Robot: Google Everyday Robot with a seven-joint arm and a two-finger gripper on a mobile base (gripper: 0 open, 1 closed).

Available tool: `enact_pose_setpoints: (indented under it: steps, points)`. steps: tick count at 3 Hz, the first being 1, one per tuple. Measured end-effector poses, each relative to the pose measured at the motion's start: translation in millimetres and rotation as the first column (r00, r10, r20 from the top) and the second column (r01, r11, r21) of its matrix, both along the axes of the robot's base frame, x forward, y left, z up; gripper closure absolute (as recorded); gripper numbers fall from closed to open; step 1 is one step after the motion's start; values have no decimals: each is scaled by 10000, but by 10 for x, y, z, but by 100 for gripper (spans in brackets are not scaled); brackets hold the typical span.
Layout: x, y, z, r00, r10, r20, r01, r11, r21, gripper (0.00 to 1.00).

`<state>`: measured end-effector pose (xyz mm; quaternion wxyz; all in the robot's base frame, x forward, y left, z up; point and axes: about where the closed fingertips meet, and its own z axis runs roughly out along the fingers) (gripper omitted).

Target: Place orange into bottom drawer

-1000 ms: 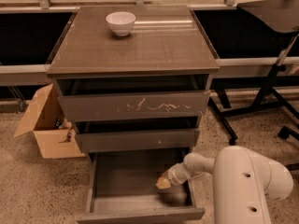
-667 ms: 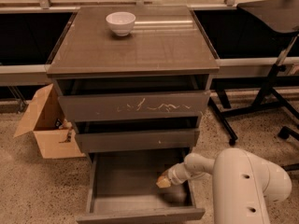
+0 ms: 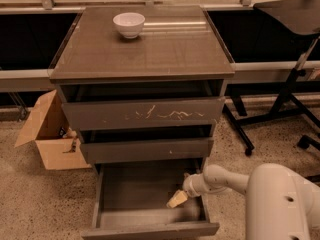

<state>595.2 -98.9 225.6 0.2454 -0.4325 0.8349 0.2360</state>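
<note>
The bottom drawer [image 3: 131, 200] of the dark grey-brown cabinet is pulled out and its grey inside shows. My gripper [image 3: 177, 199] reaches in from the right and hangs low over the right part of the drawer's inside, its pale tip pointing down and left. My white arm [image 3: 225, 179] comes over the drawer's right wall. The orange does not show anywhere in the camera view; it may be hidden at the gripper's tip.
A white bowl [image 3: 129, 24] stands on the cabinet top at the back left. The scratched top drawer [image 3: 145, 114] and the middle drawer [image 3: 145, 149] sit slightly ajar. An open cardboard box [image 3: 48, 135] is on the floor at left, and chair legs [image 3: 280, 109] at right.
The gripper stays at about the same place inside the bottom drawer. Nothing else has moved.
</note>
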Motion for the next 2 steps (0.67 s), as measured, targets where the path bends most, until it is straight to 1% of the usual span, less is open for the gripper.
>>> enact_pose_setpoints:
  steps: [1, 2]
  points:
    - [-98, -241, 351, 9978, -215, 623, 177, 9980, 614, 0]
    - [-287, -653, 785, 9893, -660, 1301, 476, 9891, 1394, 0]
